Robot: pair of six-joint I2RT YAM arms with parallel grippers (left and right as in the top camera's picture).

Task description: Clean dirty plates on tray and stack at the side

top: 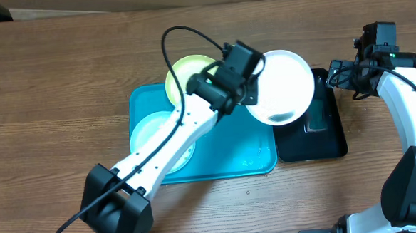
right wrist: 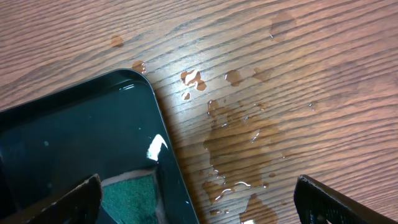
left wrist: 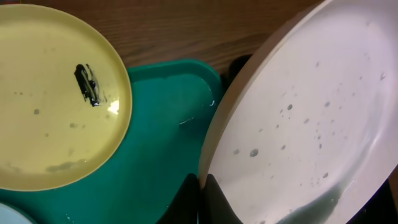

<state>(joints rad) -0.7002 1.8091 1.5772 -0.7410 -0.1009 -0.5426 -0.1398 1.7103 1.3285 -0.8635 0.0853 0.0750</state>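
Evidently the left gripper (left wrist: 200, 193) has its two fingers pressed together on the left rim of the white plate (top: 283, 87), pinching only the edge. That leaves the whole face bare, which looks like the reason for the hold: the grey specks across it can be reached for wiping. The plate hangs tilted in the air, partly over the far right corner of the turquoise tray (top: 228, 162) and partly over the black tray (top: 332, 142) to its right. This is probably so that drips fall into a tray and not onto the table (top: 63, 81).

The lime-green plate (left wrist: 56, 93) lies flat at the far side of the turquoise tray, with a dark smear (left wrist: 87, 84) on its face, so it appears uncleaned. The light blue plate (top: 157, 133) lies on the left of the same tray, half under the left arm.

The right gripper (right wrist: 196, 190) hangs with its fingers spread wide and nothing between them, above the far right corner of the black tray. A green pad (right wrist: 127, 196) lies in that tray just below it. Water (right wrist: 242, 146) is pooled on the wood beside the tray. The open stance suggests readiness to take the pad and wipe the raised plate.
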